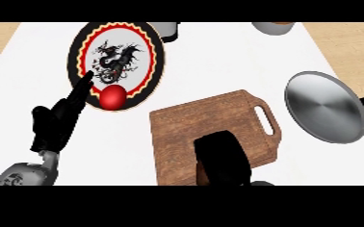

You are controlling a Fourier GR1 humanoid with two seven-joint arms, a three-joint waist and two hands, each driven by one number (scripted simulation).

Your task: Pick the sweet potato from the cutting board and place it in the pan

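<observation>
Fingers of my right robot hand (222, 157) curl down over the brown wooden cutting board (213, 134), likely hiding the sweet potato. Left robot hand (58, 120) rests with fingers straight, tips beside a red ball (113, 97) on the dragon-patterned plate (146, 38). Grey round metal pan (324, 107) sits right on the white bench (213, 62).

Board (213, 130) – brown wood, visible grain, matt. Pan (325, 107) – brushed grey metal, soft sheen. Plate (117, 60) – smooth, glazed look, printed pattern. Red ball (112, 97) glossy. Hands (57, 120) matt black. Counter (213, 62) plain white, smooth.
</observation>
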